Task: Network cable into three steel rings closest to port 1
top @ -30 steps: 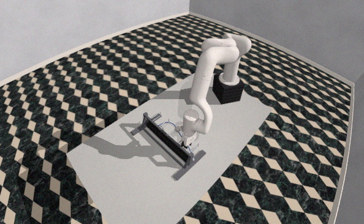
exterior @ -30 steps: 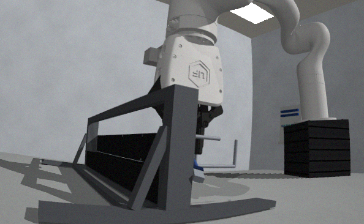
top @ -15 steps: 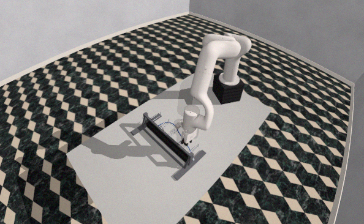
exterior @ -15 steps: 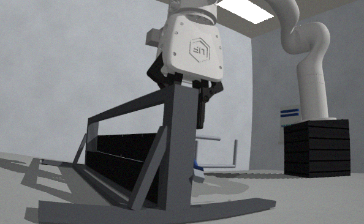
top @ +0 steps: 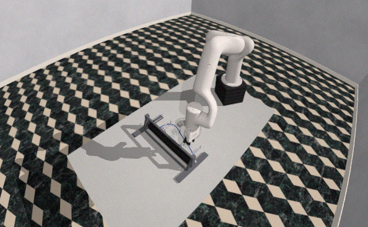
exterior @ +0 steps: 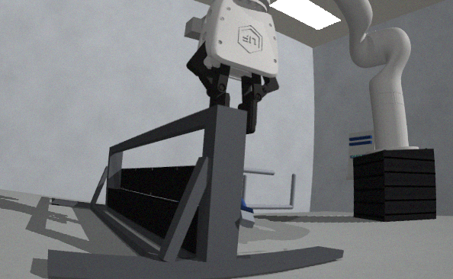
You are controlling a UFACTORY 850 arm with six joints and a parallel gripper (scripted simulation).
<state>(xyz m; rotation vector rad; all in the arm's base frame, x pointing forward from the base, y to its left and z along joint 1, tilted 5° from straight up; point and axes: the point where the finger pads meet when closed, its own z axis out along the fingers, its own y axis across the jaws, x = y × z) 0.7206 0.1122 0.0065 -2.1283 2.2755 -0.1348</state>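
A dark grey rack [top: 185,170] [exterior: 223,171] with a black port panel [top: 168,143] [exterior: 154,190] stands on the table. The blue network cable [top: 170,124] runs in an arc behind the rack, on the robot's side. Its blue-and-white plug end [exterior: 246,213] lies low beside the rack's near post. A steel ring [exterior: 292,188] stands behind the post. My gripper [top: 188,142] [exterior: 235,103] hangs above the rack's near end, over the plug. Its fingers are partly open with nothing between them; one fingertip is hidden behind the post.
The white arm rises from a black pedestal [top: 230,91] [exterior: 394,183] at the back of the grey table [top: 131,186]. The rack's long foot [exterior: 192,263] lies across the front. A checkered floor surrounds the table.
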